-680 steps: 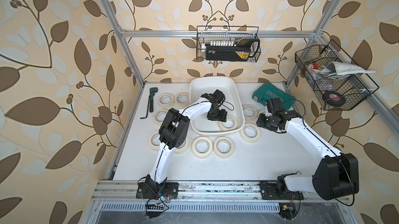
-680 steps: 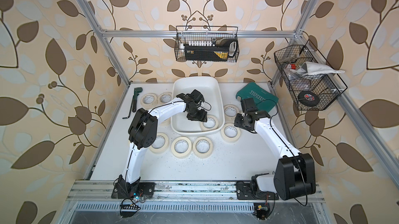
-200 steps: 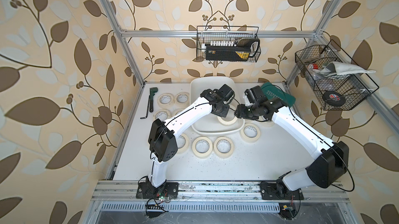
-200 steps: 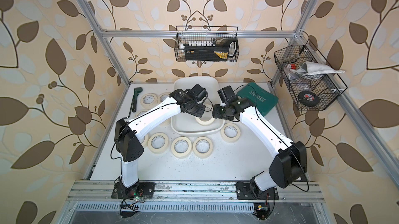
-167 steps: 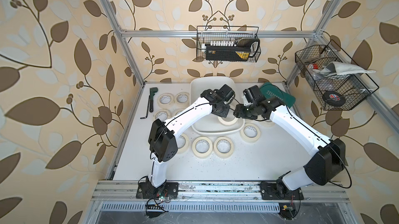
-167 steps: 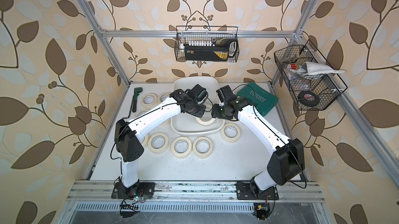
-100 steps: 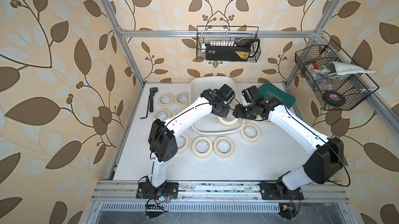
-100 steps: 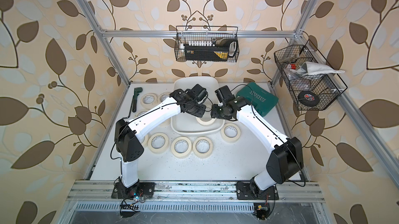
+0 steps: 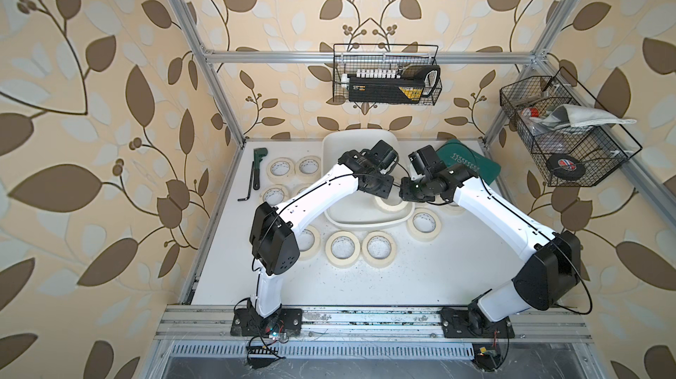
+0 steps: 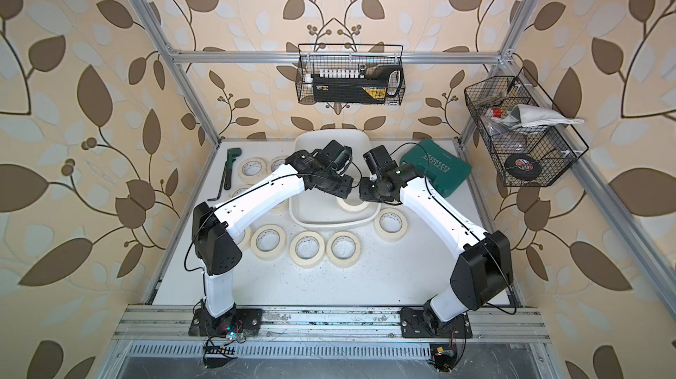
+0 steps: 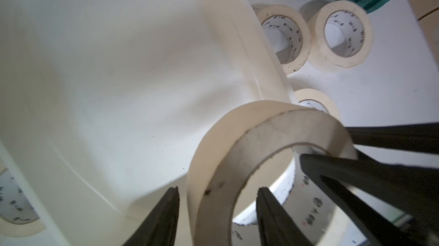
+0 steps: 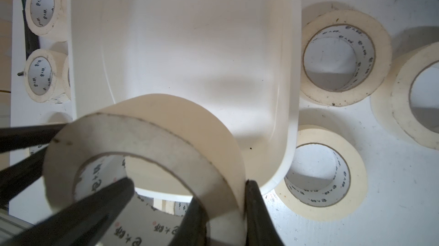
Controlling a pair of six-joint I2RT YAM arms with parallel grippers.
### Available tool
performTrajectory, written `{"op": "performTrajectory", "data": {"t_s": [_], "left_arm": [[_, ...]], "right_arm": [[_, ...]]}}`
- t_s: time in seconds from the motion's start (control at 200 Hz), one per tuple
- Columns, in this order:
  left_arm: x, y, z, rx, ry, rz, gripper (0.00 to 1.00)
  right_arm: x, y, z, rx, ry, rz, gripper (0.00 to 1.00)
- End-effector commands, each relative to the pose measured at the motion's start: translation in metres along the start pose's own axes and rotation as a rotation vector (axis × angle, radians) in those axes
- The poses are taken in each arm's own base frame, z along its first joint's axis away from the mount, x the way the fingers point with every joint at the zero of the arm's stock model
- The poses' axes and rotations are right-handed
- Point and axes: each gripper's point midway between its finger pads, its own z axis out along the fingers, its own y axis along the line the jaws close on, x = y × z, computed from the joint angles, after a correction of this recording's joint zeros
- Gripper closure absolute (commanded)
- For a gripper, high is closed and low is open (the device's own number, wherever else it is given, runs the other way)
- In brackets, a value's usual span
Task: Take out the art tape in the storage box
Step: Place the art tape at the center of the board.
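A cream art tape roll (image 11: pixel 237 138) (image 12: pixel 142 142) hangs tilted over the near right corner of the white storage box (image 9: pixel 351 220) (image 10: pixel 318 220). My right gripper (image 12: pixel 223 189) is shut on the roll's wall, one finger inside the ring and one outside. My left gripper (image 11: pixel 217 188) is open, its jaws straddling the opposite wall with a gap on each side. In both top views the left gripper (image 9: pixel 388 190) (image 10: pixel 345 190) and right gripper (image 9: pixel 404 192) (image 10: pixel 364 192) meet tip to tip above the roll (image 9: pixel 393 205). No other roll shows inside the box.
Several cream tape rolls (image 9: pixel 342 249) lie flat on the white table round the box. A teal tool case (image 9: pixel 472 167) sits at the back right, a wrench (image 9: pixel 256 165) at the back left. Wire baskets (image 9: pixel 386 77) (image 9: pixel 567 132) hang on the back and right walls.
My right gripper has closed on the roll's wall. The left gripper, shut on the roll before, has opened. Both arms have risen over the box corner.
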Motion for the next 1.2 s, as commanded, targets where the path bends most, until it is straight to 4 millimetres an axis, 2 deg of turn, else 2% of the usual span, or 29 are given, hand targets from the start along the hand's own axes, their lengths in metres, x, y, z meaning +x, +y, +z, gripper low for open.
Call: {"op": "performTrajectory", "data": {"t_s": [0.0, 0.17, 0.36, 0.57, 0.805, 0.94, 1.04, 1.115, 1.195], "left_arm": [[-0.017, -0.016, -0.041, 0.106, -0.104, -0.023, 0.3], [-0.021, -0.007, -0.054, 0.101, -0.152, -0.046, 0.14], [-0.021, 0.01, -0.062, 0.066, -0.196, -0.074, 0.01], [-0.017, 0.026, -0.057, 0.035, -0.184, -0.096, 0.01], [-0.013, 0.033, -0.047, 0.027, -0.156, -0.113, 0.01], [-0.011, 0.036, -0.04, 0.02, -0.133, -0.125, 0.01], [-0.008, 0.04, -0.036, 0.008, -0.117, -0.13, 0.01], [-0.007, 0.042, -0.035, 0.0, -0.112, -0.138, 0.01], [-0.005, 0.045, -0.032, -0.005, -0.106, -0.146, 0.01]], "right_arm": [[-0.014, 0.002, -0.014, -0.011, -0.055, -0.013, 1.0], [-0.017, -0.015, -0.021, 0.014, -0.061, 0.0, 1.0], [-0.02, -0.051, -0.032, 0.043, -0.083, 0.058, 1.0], [-0.02, -0.095, -0.048, 0.088, -0.113, 0.134, 1.0], [-0.007, -0.153, -0.061, 0.165, -0.147, 0.319, 1.0], [0.006, -0.174, -0.063, 0.191, -0.168, 0.415, 1.0], [0.023, -0.196, -0.066, 0.269, -0.182, 0.506, 1.0], [0.042, -0.216, -0.068, 0.357, -0.193, 0.626, 1.0], [0.071, -0.239, -0.072, 0.485, -0.193, 0.792, 1.0]]}}
